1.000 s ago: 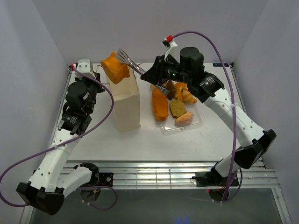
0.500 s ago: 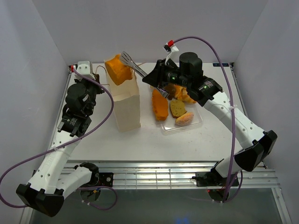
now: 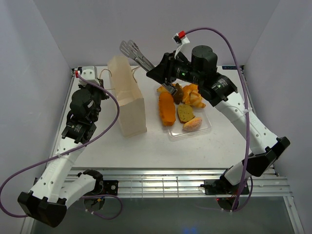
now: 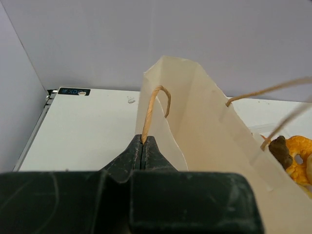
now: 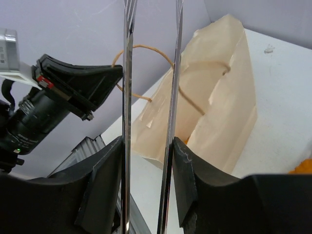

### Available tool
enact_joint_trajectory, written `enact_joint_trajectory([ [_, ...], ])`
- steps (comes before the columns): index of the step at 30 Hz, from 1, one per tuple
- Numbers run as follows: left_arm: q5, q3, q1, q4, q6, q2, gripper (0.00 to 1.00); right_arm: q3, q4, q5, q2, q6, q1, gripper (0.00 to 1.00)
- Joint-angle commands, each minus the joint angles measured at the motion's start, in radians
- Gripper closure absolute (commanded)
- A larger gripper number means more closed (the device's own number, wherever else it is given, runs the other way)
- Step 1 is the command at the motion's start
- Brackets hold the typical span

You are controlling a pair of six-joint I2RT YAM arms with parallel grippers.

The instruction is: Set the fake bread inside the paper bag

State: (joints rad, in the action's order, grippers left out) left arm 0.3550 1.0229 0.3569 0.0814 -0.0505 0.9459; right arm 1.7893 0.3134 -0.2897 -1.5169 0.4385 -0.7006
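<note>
Left claw (image 4: 142,147) pinches the paper bag (image 4: 209,141) by its handle (image 4: 155,100).

— Inspector: What sort of premises?
— Assistant: A robotics test cell in a lab. Plain pale walls (image 3: 29,48) box in a white table (image 3: 146,146); aluminium rails (image 3: 161,181) run along its near edge; purple cables (image 3: 118,108) trail from two mounted robot arms (image 3: 243,122).
</note>
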Motion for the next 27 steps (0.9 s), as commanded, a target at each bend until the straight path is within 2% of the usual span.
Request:
enact_joint_trajectory([
  [1,-0.002,-0.012,-0.004,-0.025,0.009,-0.029,1.0,0.114,0.019,0.006,-0.003,-0.035,0.0,0.52],
  [6,0.018,-0.029,-0.004,-0.04,0.024,-0.033,1.0,0.162,0.072,0.04,0.043,-0.055,0.016,0.52],
  [10,0.041,-0.046,-0.004,-0.06,0.035,-0.047,1.0,0.116,0.11,0.053,0.109,-0.067,0.058,0.52],
  [20,0.045,-0.05,-0.004,-0.058,0.038,-0.068,1.0,-0.349,0.168,0.07,0.392,-0.147,0.283,0.51],
  [22,0.045,-0.05,-0.003,-0.057,0.037,-0.068,1.0,-0.442,0.168,0.08,0.408,-0.165,0.312,0.51],
  [27,0.05,-0.05,-0.004,-0.057,0.038,-0.065,1.0,-0.524,0.161,0.152,0.37,-0.236,0.326,0.51],
])
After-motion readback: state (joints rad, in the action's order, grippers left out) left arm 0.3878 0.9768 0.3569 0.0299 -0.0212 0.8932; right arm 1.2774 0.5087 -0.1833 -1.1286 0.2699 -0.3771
